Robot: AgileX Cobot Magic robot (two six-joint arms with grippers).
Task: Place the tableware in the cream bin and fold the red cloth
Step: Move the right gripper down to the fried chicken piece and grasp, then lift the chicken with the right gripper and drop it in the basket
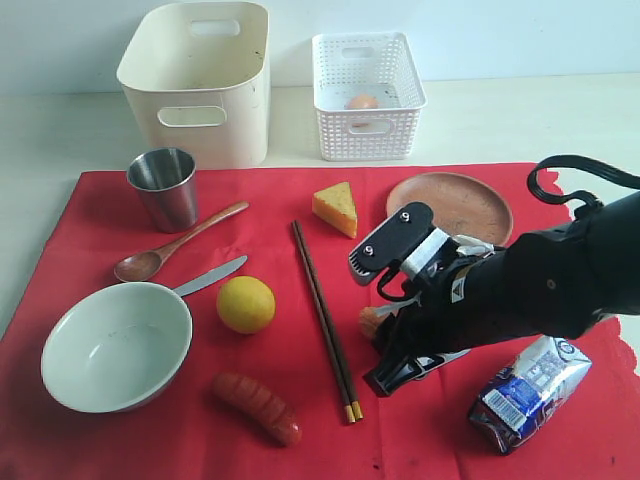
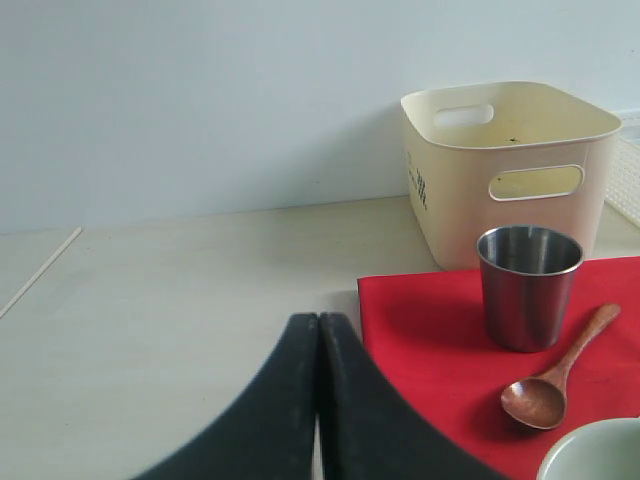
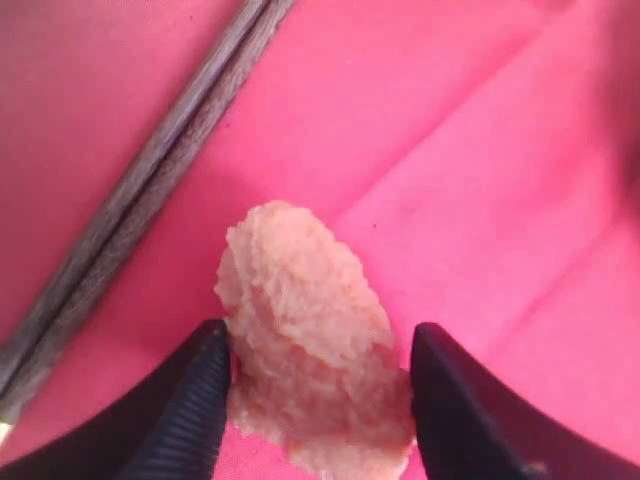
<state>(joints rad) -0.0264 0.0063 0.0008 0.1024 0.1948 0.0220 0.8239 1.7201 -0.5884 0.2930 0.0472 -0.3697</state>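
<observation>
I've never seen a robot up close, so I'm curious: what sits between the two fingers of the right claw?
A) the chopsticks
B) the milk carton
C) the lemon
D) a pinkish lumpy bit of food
D: in the right wrist view the right gripper has a finger on each side of the pinkish lumpy food piece, while the chopsticks lie apart from it on the red cloth.

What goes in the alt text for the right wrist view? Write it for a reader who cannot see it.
A lumpy pale pink piece of food lies on the red cloth between the black jaws of the right gripper, one jaw on each side of it. Dark chopsticks run diagonally across the cloth beside it.
</observation>
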